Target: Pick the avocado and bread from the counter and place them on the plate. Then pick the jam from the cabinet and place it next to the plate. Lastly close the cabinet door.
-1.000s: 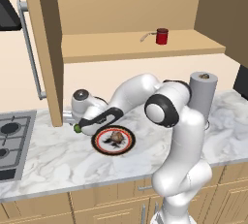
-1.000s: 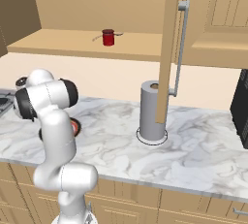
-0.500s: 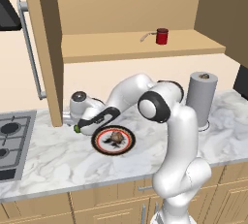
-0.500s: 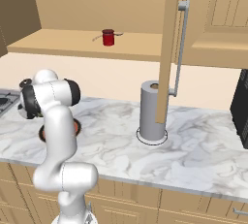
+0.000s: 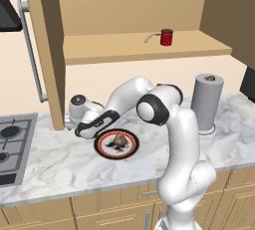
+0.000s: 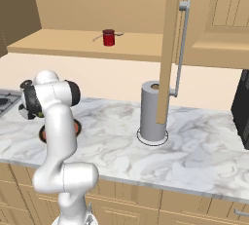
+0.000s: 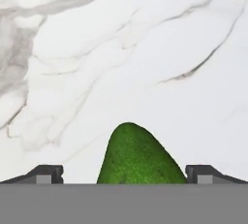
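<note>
Small green pebbly-skinned avocado [image 7: 140, 155] sits between the two dark fingertips of the gripper [image 7: 124, 173], on white-grey veined marble counter [image 7: 145, 48]. Jaws spread wide, gaps either side, gripping nothing. Avocado's narrow end points away from the hand. Beyond, brown lumpy bread roll [image 5: 119, 140] lies on round orange-rimmed plate [image 5: 103, 148]; small dark red jam jar [image 5: 166, 37] on light-wood cabinet shelf [image 5: 114, 47].

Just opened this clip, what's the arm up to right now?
The arm is reaching down to the counter left of the plate, its open gripper straddling the avocado without having closed on it. The bread already sits on the plate. The jam is on the cabinet shelf, and the cabinet door stands open.
</note>
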You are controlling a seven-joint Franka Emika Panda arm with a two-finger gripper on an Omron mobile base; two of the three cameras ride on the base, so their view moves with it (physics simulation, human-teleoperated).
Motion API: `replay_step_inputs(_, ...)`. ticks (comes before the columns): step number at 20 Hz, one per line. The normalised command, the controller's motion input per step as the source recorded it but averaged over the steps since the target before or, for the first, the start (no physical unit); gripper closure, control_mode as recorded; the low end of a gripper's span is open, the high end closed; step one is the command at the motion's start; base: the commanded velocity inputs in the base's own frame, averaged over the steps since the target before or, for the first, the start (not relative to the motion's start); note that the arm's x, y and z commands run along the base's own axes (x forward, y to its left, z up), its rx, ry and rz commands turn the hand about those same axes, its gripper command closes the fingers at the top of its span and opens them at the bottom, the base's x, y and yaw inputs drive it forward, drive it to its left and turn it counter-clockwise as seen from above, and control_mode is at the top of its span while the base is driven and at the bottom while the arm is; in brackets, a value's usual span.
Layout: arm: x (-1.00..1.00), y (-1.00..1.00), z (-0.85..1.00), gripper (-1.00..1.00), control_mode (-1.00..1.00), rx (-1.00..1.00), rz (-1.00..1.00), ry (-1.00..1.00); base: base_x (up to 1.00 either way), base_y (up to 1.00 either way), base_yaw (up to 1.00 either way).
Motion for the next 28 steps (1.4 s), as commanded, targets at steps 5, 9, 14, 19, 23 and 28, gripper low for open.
replay_step_inputs(5, 0.00, 0.01, -0.31, -1.00, -1.00, 0.00, 0.00, 0.00, 0.00, 0.00, 0.00)
replay_step_inputs(9, 0.00, 0.03, -0.32, 1.00, -1.00, 0.00, 0.00, 0.01, 0.00, 0.00, 0.00)
replay_step_inputs(14, -0.01, 0.00, -0.25, 1.00, -1.00, 0.00, 0.00, 0.00, 0.00, 0.00, 0.00)
replay_step_inputs(19, -0.26, -0.07, 0.07, 1.00, -1.00, 0.00, 0.00, -0.04, 0.00, 0.00, 0.00)
replay_step_inputs(23, -0.60, -0.32, 0.44, 1.00, -1.00, 0.00, 0.00, -0.12, 0.00, 0.00, 0.00)
replay_step_inputs(28, -0.66, -0.45, 0.53, 1.00, -1.00, 0.04, -0.01, -0.12, 0.00, 0.00, 0.00)
